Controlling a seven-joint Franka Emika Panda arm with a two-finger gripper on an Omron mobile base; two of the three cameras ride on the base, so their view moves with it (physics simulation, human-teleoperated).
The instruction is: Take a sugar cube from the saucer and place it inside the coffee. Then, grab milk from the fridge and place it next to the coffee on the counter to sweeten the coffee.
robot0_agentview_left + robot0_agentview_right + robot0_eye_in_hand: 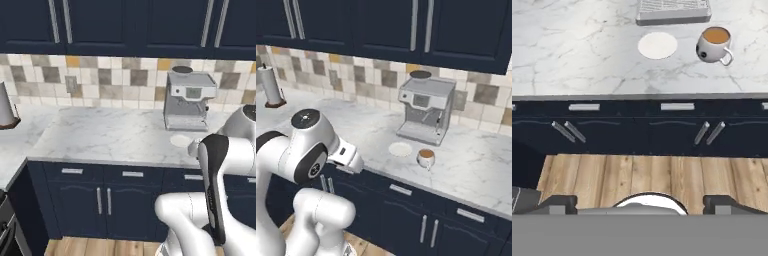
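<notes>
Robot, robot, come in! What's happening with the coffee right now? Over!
Tool open, holding nothing, back off the counter. Coffee beside saucer, no cube visible on it. Nothing blocking the way.

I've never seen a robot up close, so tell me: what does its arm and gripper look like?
The arm is built of thick, rounded, glossy white segments, joined by dark grey to black bands and a round dark cap at one joint. No loose cables show on it. The gripper has two small dark, blocky finger tips; one fingertip is near-black like its twin.
</notes>
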